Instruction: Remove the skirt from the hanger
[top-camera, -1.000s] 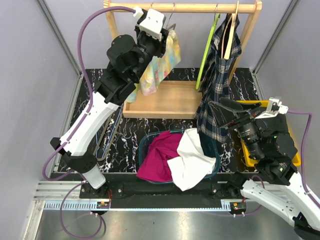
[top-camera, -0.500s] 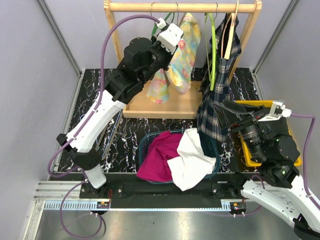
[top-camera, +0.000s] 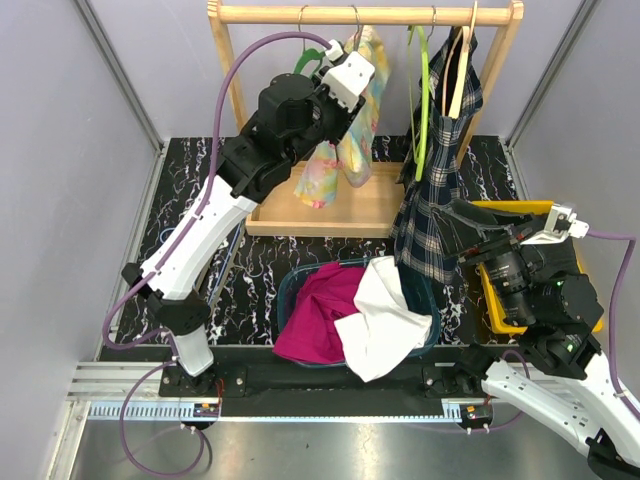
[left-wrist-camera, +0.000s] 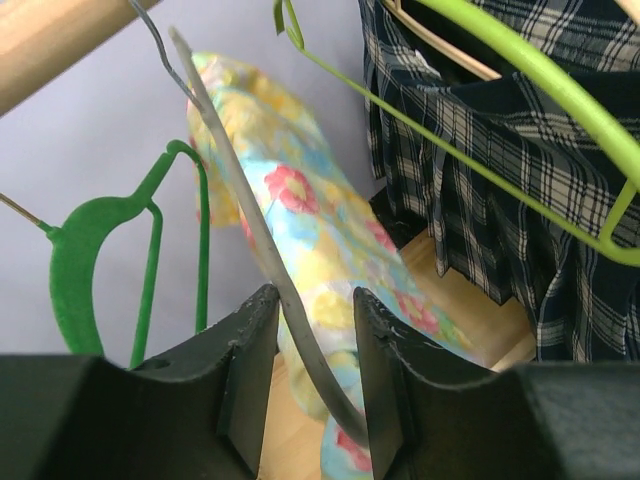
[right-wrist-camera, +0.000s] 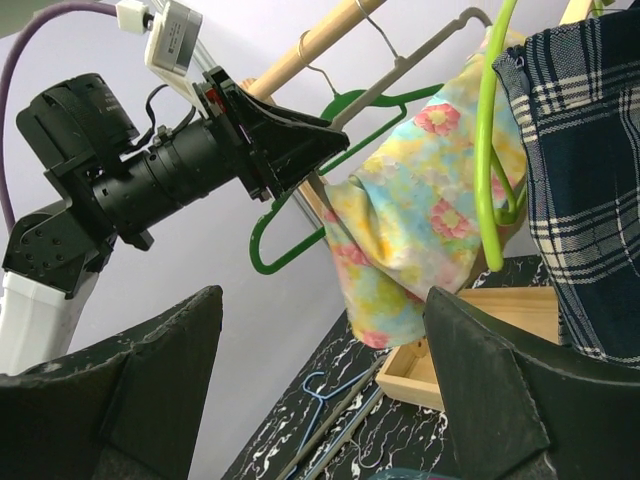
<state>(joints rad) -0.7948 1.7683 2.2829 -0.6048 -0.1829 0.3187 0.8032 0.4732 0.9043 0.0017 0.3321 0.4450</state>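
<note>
The skirt (top-camera: 345, 135) is pastel floral cloth draped on a grey hanger (left-wrist-camera: 250, 225) that hooks on the wooden rail (top-camera: 365, 15). My left gripper (top-camera: 343, 97) is high at the rail, left of the skirt. In the left wrist view its jaws (left-wrist-camera: 315, 300) stand on either side of the hanger's sloping arm, with the skirt (left-wrist-camera: 300, 230) just behind. The right wrist view shows the hanger (right-wrist-camera: 420, 55) tilted down toward that gripper, the skirt (right-wrist-camera: 420, 190) hanging bunched. My right gripper (top-camera: 490, 225) is open and empty, high at the right, by the plaid garment (top-camera: 435, 180).
On the rail hang a dark green hanger (top-camera: 310, 55), a lime hanger (top-camera: 420, 100) and the plaid garment on a wooden hanger. A blue basket (top-camera: 290, 285) holds magenta and white clothes. There is a yellow bin (top-camera: 490, 300) at the right. Loose hangers (top-camera: 215, 275) lie at the left.
My left gripper has moved down and slightly right, with the skirt's hanger still hooked on the rail. The skirt now hangs more bunched and tilted. The right arm barely moved.
</note>
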